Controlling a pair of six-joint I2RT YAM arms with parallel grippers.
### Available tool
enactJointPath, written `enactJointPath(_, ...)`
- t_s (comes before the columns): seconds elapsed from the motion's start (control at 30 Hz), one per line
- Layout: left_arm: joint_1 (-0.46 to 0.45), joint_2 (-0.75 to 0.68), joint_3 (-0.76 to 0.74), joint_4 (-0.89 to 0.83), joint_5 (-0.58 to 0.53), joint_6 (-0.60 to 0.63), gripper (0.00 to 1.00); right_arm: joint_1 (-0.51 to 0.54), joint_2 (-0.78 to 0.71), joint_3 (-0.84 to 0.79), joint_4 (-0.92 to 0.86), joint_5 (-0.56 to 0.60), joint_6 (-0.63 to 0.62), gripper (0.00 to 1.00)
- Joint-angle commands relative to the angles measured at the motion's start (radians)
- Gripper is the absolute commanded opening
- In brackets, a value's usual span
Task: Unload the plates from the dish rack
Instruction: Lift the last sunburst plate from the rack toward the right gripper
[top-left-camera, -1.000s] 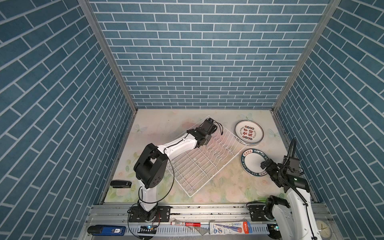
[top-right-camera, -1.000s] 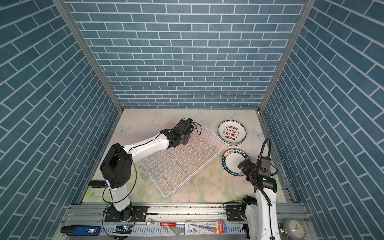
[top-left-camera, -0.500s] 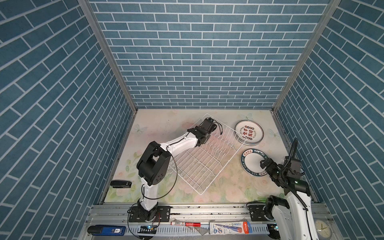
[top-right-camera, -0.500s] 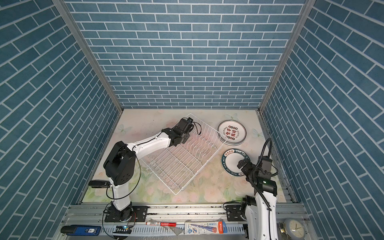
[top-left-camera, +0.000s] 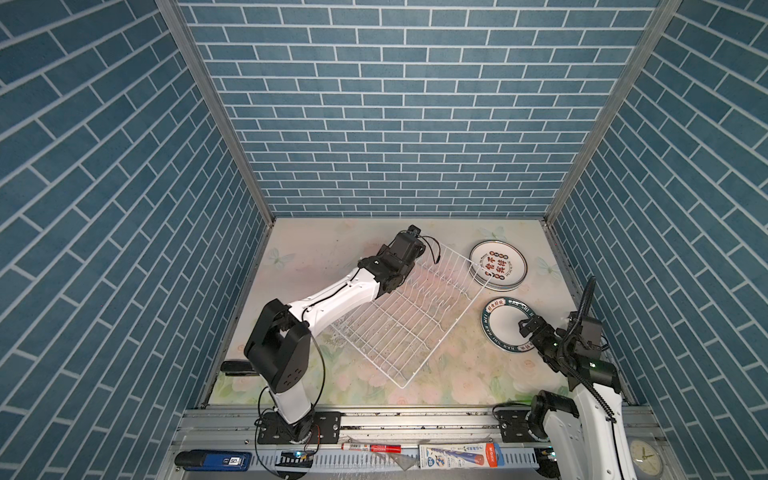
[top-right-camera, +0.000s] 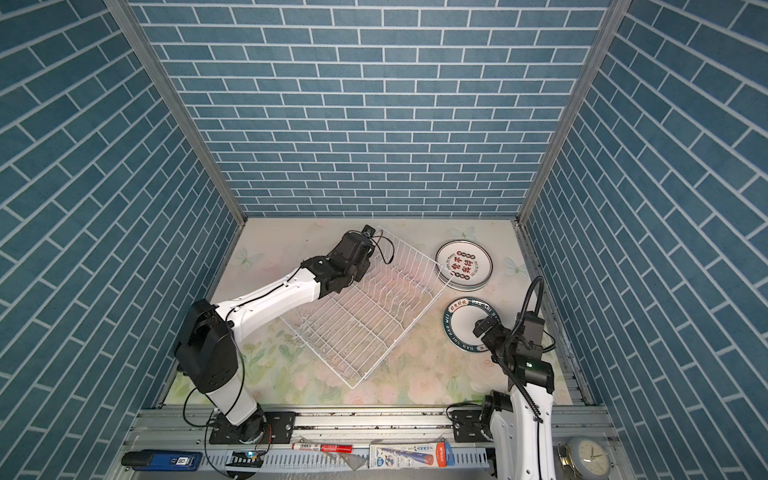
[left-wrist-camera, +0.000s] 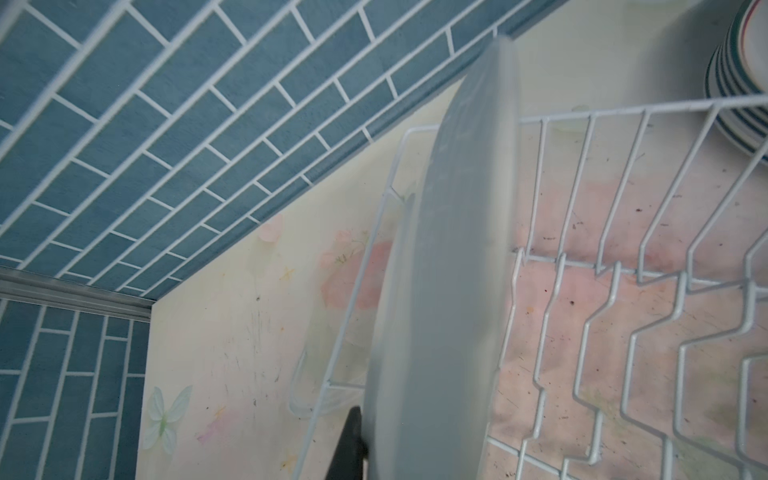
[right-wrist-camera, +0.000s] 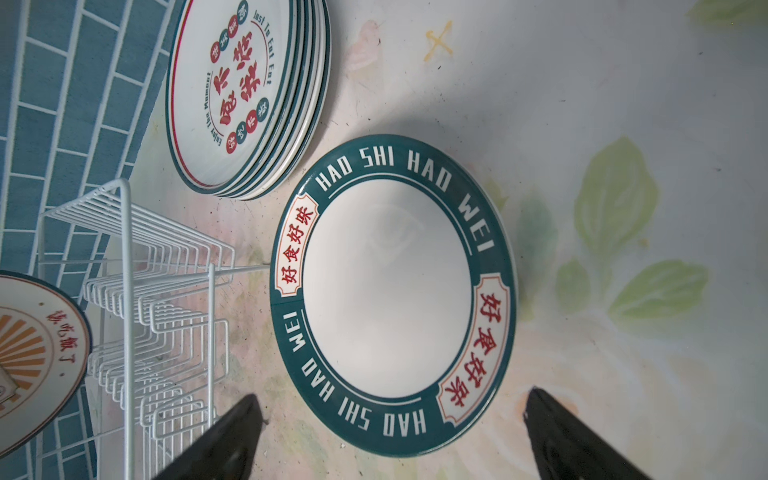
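Note:
The white wire dish rack (top-left-camera: 440, 340) (top-right-camera: 395, 338) lies slanted mid-table. My left gripper (top-left-camera: 405, 259) reaches into its far left corner and is shut on a plate (left-wrist-camera: 453, 257), seen edge-on and blurred, with one black finger (left-wrist-camera: 351, 440) against it. From the right wrist view that plate (right-wrist-camera: 37, 353) shows an orange sunburst face. My right gripper (right-wrist-camera: 390, 395) hangs open just above a green-rimmed plate (top-left-camera: 505, 324) (right-wrist-camera: 386, 291) lying flat on the table. A stack of several plates (top-left-camera: 498, 266) (right-wrist-camera: 245, 91) sits behind it, touching the rack's right corner.
Blue brick walls close in the left, back and right sides. A black object (top-left-camera: 237, 368) lies at the table's left edge. On the front rail lie a blue device (top-left-camera: 214, 460), a red marker (top-left-camera: 372, 448), a pen pack (top-left-camera: 459, 451) and a clock (top-left-camera: 644, 457).
My left gripper has closed on the plate in the rack. The rack's near corner has swung right. The right gripper has barely moved, still open.

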Motion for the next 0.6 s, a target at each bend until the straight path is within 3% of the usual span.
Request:
enactJointPath(0.0, -0.007, -0.065, 0.005, -0.034, -0.013, -0.02, 0.0, 0.0, -0.002, 0.037, 0.001, -0.017, -0.026, 0.99)
enactJointPath(0.13, -0.035, -0.153, 0.014, -0.084, 0.014, -0.082, 0.0, 0.0, -0.003, 0.075, -0.016, -0.032, -0.045, 0.99)
enactJointPath(0.27, -0.044, -0.237, 0.024, -0.111, 0.13, -0.223, 0.0, 0.0, -0.032, 0.085, 0.058, -0.156, -0.034, 0.99)
enactJointPath(0.43, -0.046, -0.286, -0.024, 0.01, 0.395, -0.452, 0.0, 0.0, -0.082, 0.034, 0.41, -0.444, 0.111, 0.99)
enactJointPath(0.57, -0.055, -0.277, -0.063, 0.172, 0.574, -0.61, 0.0, 0.003, -0.074, -0.025, 0.738, -0.554, 0.268, 0.99)
